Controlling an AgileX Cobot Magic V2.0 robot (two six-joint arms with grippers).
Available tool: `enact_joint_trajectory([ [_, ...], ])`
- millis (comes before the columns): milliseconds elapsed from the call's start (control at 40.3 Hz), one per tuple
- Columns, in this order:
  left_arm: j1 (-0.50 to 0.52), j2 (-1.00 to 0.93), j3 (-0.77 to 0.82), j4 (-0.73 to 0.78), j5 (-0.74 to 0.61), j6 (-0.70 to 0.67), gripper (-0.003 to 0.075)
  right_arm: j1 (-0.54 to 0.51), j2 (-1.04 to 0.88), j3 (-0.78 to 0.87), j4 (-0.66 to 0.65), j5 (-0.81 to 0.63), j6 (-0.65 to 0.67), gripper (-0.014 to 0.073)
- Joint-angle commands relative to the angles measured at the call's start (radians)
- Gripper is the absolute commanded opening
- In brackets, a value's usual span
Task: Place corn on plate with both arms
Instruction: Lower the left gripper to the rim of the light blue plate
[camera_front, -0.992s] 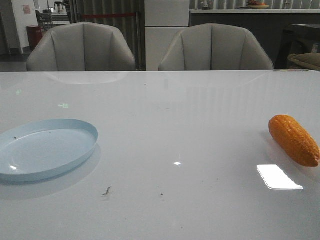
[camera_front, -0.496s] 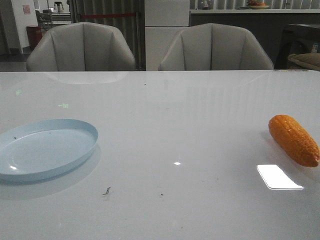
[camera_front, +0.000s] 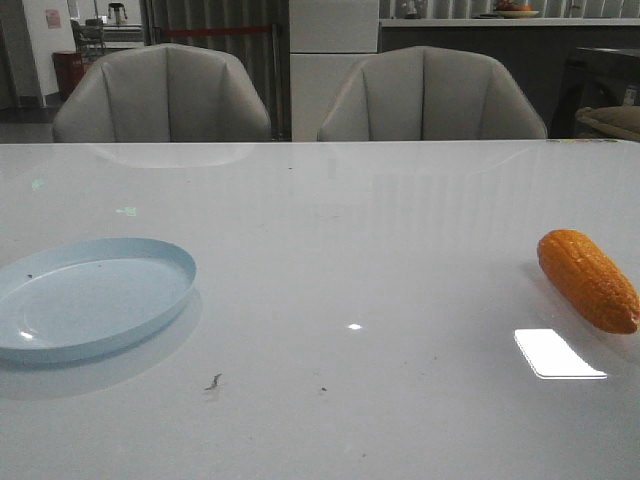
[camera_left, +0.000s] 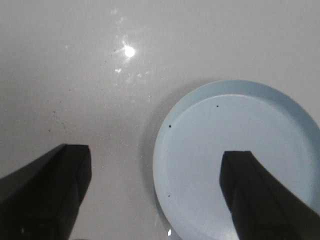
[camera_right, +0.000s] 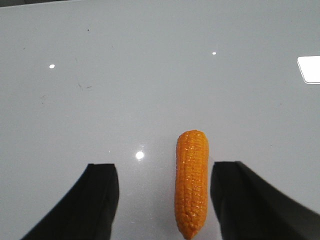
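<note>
The orange-yellow corn (camera_front: 588, 279) lies on the white table at the right edge of the front view. The pale-blue plate (camera_front: 60, 340) sits at the left, empty. Neither gripper shows in the front view. In the right wrist view my right gripper (camera_right: 165, 185) is open above the table, and the corn (camera_right: 191, 182) lies between its fingers, nearer one of them, touched by neither. In the left wrist view my left gripper (camera_left: 157, 172) is open and empty above the rim of the plate (camera_left: 210, 125), one finger over the plate, the other over the bare table.
The glossy white table (camera_front: 330, 250) reaches back to two grey chairs (camera_front: 165, 95) behind its far edge. A bright light reflection (camera_front: 558, 353) lies on the table just in front of the corn. Small dark specks (camera_front: 213, 381) lie near the front.
</note>
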Motion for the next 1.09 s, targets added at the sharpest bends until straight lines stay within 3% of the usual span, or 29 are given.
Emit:
enact_joint_trajectory([
  [0, 0.001, 0.082, -0.135, -0.016, 0.082, -0.009, 0.0584, 0.000, -0.002, -0.037, -0.002, -0.068, 0.002, 0.0510],
  [124, 0.001, 0.200, -0.231, -0.016, 0.180, -0.007, 0.0584, 0.000, -0.002, -0.037, -0.002, -0.068, 0.002, 0.0510],
  [298, 0.001, 0.316, -0.308, -0.013, 0.215, -0.007, 0.0584, 0.000, -0.002, -0.037, -0.002, -0.068, 0.002, 0.0510],
  [793, 0.001, 0.411, -0.330, -0.016, 0.256, -0.007, 0.0578, 0.000, -0.002, -0.037, -0.002, -0.071, 0.002, 0.0510],
  [893, 0.001, 0.411, -0.330, -0.016, 0.239, -0.007, 0.0523, 0.000, -0.002, -0.037, -0.002, -0.071, 0.002, 0.0510],
  [1066, 0.001, 0.421, -0.330, -0.040, 0.234, -0.007, 0.0342, 0.000, -0.002, -0.037, -0.002, -0.072, 0.002, 0.0510],
])
